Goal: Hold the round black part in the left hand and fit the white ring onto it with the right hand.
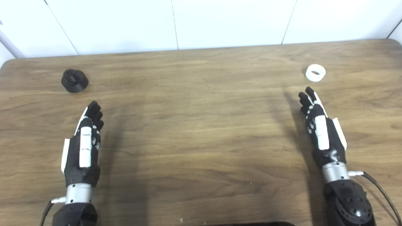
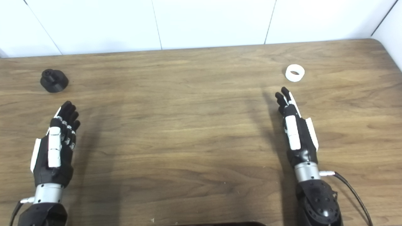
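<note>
The round black part (image 1: 74, 80) stands on the wooden table (image 1: 201, 125) at the far left. A short way nearer than it, my left hand (image 1: 84, 141) hovers edge-on with fingers stretched out, open and holding nothing. The white ring (image 1: 315, 72) lies flat at the far right. My right hand (image 1: 320, 125) is just below the ring, fingers straight and pointing toward it, open and not touching it.
A white panelled wall (image 1: 201, 22) runs along the table's far edge. The right arm's black cable (image 1: 383, 194) trails off by the wrist. A dark object's edge (image 1: 245, 223) shows at the bottom of the picture.
</note>
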### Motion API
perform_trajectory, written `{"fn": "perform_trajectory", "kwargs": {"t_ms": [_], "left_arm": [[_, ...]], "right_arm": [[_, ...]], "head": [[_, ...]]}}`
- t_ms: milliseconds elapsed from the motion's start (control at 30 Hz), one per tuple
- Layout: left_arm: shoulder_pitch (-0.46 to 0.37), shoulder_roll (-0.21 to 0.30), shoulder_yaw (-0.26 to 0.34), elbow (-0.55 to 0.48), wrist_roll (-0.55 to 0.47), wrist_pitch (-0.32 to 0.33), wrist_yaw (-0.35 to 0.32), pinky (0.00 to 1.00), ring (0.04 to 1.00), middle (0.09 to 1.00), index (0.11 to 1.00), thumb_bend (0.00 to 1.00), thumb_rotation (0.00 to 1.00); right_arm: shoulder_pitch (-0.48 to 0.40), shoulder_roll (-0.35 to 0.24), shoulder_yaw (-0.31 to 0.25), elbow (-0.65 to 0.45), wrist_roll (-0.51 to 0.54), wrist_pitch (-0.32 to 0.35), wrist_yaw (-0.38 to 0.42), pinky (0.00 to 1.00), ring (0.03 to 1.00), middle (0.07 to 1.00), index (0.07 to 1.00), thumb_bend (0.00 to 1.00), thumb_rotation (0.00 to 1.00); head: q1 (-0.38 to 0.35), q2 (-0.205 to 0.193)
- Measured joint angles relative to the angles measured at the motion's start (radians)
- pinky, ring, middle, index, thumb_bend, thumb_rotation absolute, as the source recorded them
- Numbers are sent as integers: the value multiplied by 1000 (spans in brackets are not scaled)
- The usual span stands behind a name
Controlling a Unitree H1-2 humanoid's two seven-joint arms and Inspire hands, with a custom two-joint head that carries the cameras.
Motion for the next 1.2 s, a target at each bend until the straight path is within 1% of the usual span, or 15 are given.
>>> {"fn": "perform_trajectory", "kwargs": {"t_ms": [200, 300, 400, 567, 667, 733, 767, 833, 900, 967, 1033, 1100, 1200], "left_arm": [[0, 0, 1, 0, 0, 0, 0, 998, 976, 960, 940, 582, 845], [0, 1, 1, 0, 0, 0, -2, 1000, 976, 959, 942, 575, 848], [0, 1, 1, 0, 0, 0, -2, 988, 973, 952, 933, 585, 842], [1, 0, 0, -1, 0, 0, -1, 990, 974, 956, 938, 576, 845], [1, -1, -4, 0, 1, 0, -1, 986, 970, 955, 938, 526, 855], [1, -2, -10, 0, 4, 0, 0, 987, 969, 955, 938, 500, 866], [1, -2, -14, 0, 7, -1, 1, 985, 967, 953, 936, 483, 879], [1, -6, -23, 1, 20, -5, 3, 978, 963, 949, 929, 479, 883], [1, -9, -34, 6, 45, -22, 8, 972, 961, 948, 926, 472, 885], [1, -13, -44, 19, 62, -42, 13, 973, 961, 948, 929, 463, 885], [1, -17, -56, 31, 78, -44, 17, 985, 972, 955, 935, 463, 889], [1, -19, -69, 44, 84, -55, 22, 997, 980, 958, 942, 467, 891], [1, -21, -83, 62, 88, -79, 30, 1000, 985, 964, 948, 494, 892]], "right_arm": [[0, 0, 0, 0, 0, 0, -1, 980, 954, 929, 958, 598, 1000], [0, 0, 0, 0, -1, 0, -1, 972, 951, 929, 959, 588, 1000], [1, 0, 0, 0, -1, 0, -1, 969, 949, 929, 960, 587, 1000], [1, 0, -1, 0, 0, 0, -1, 981, 949, 925, 955, 608, 1000], [1, -1, -3, 0, 3, 0, 0, 977, 946, 926, 957, 603, 1000], [1, -3, -4, 1, 8, -1, 3, 979, 944, 925, 955, 597, 1000], [1, -5, -4, 2, 17, -1, 5, 989, 948, 927, 957, 596, 1000], [1, -9, -5, 6, 27, -6, 7, 997, 958, 933, 966, 588, 1000], [1, -19, -6, 16, 45, -29, 18, 1000, 967, 941, 978, 572, 1000], [-5, -34, -10, 33, 68, -63, 32, 1000, 969, 945, 982, 575, 1000], [-13, -54, -17, 52, 88, -88, 47, 1000, 969, 946, 980, 588, 1000], [-22, -74, -25, 70, 107, -97, 51, 1000, 975, 948, 985, 595, 1000], [-27, -89, -31, 80, 127, -105, 55, 1000, 983, 952, 994, 615, 1000]], "head": [[-2, 0], [-3, 2], [-3, 2], [46, -11], [64, -18], [101, -34], [138, -47], [178, -63], [228, -86], [258, -101], [282, -115], [308, -127], [327, -140]]}}
